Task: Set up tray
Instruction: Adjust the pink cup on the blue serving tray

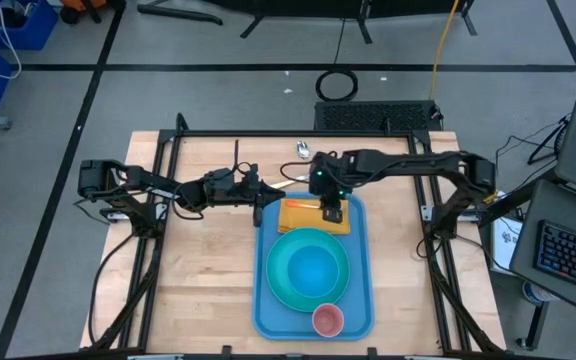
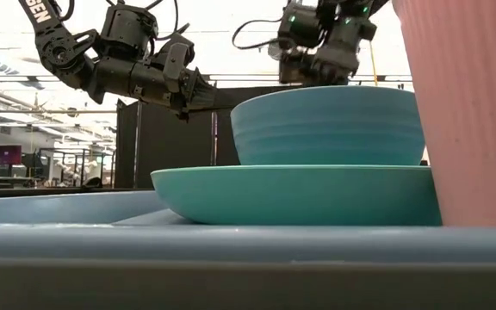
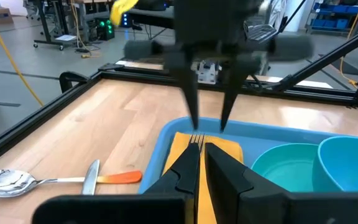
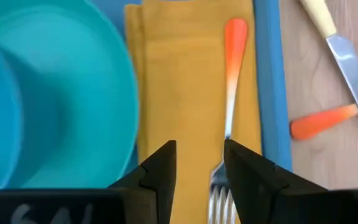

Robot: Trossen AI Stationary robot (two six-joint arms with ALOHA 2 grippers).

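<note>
Parted right fingers [image 4: 199,163] straddle fork [image 4: 229,106] beside tray [image 4: 268,81] rim.

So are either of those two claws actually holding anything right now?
No. The right tool stands open above the orange-handled metal fork, which lies loose on the folded yellow cloth napkin. The left tool is shut on nothing.

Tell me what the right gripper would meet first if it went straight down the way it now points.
Most likely the yellow napkin on the tray. The right gripper, jaws open, points down at it, with the orange-handled fork just beside that line.
</note>
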